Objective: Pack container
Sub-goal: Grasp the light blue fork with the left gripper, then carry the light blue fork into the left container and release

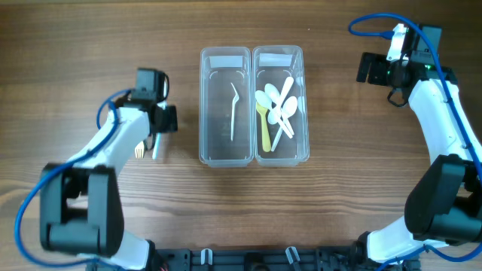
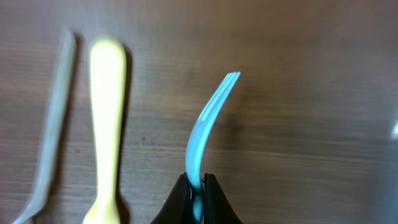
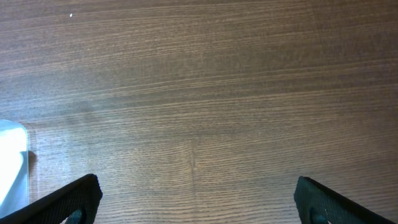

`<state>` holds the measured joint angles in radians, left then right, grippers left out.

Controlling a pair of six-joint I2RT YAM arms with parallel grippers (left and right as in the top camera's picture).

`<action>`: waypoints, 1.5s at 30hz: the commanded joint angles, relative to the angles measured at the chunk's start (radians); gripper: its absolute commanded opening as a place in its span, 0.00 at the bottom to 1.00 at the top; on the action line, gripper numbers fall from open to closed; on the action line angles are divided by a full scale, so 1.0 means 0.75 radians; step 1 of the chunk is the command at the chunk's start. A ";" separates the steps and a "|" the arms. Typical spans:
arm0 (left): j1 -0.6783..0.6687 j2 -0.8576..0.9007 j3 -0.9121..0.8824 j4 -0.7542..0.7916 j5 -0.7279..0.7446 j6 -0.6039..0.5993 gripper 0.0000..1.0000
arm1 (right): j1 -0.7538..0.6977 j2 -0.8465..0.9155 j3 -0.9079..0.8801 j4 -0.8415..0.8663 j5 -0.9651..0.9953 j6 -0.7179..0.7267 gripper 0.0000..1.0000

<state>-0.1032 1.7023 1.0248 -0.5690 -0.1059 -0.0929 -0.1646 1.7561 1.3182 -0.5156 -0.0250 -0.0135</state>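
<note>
Two clear containers stand side by side mid-table. The left container (image 1: 224, 105) holds one white fork. The right container (image 1: 281, 105) holds several white spoons and a yellow one. My left gripper (image 1: 156, 139) is shut on a light blue fork (image 2: 208, 127), tines pointing away, just above the wood left of the containers. A yellow fork (image 2: 107, 118) and a clear utensil (image 2: 53, 130) lie on the table beside it. My right gripper (image 3: 196, 199) is open and empty over bare wood at the far right.
The yellow fork (image 1: 139, 149) also shows in the overhead view next to the left gripper. A corner of the right container (image 3: 12, 162) shows at the left edge of the right wrist view. Blue cables run along both arms.
</note>
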 commanded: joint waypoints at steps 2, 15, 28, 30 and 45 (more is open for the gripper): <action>-0.057 -0.292 0.209 -0.053 0.422 -0.044 0.04 | 0.005 -0.020 0.003 0.001 0.004 -0.014 1.00; -0.302 -0.221 0.211 -0.007 0.470 -0.431 0.04 | 0.005 -0.020 0.003 0.001 0.004 -0.014 1.00; -0.244 -0.242 0.247 0.099 0.479 -0.302 0.73 | 0.005 -0.020 0.003 0.001 0.004 -0.014 1.00; -0.174 -0.331 0.251 0.072 0.466 -0.263 0.77 | 0.005 -0.020 0.003 0.001 0.004 -0.014 1.00; 0.134 -0.289 0.229 -0.268 0.108 0.015 0.56 | 0.005 -0.020 0.003 0.001 0.004 -0.014 1.00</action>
<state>-0.0078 1.3811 1.2060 -0.7593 0.0231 -0.1577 -0.1646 1.7561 1.3182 -0.5156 -0.0250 -0.0135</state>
